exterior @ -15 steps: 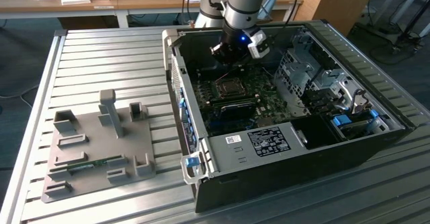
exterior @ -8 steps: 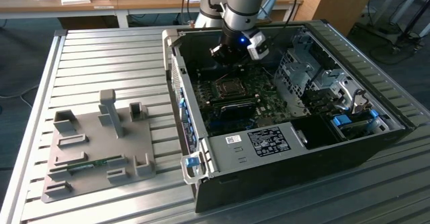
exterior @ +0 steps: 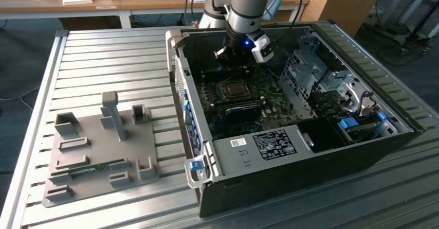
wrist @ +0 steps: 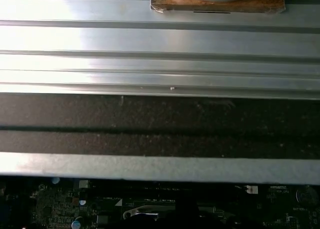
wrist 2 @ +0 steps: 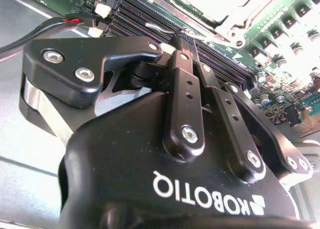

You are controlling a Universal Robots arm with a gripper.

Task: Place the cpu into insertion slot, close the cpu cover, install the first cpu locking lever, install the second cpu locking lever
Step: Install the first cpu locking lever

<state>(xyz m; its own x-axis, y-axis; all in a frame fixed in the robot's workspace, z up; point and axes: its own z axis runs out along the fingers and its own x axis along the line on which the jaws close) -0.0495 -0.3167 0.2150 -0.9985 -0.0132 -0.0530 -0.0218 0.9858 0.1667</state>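
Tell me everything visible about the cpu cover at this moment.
The cpu cover is a small square frame of silvery metal with an open centre. In the exterior view it lies flat over the socket on the green motherboard, inside the open computer case. In the second wrist view its pale shiny rim surrounds a bright centre. The gripper hangs beside it, not touching.

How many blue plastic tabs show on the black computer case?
3: one blue plastic tab at the case's near corner, two at the exterior view's right. More may be hidden.
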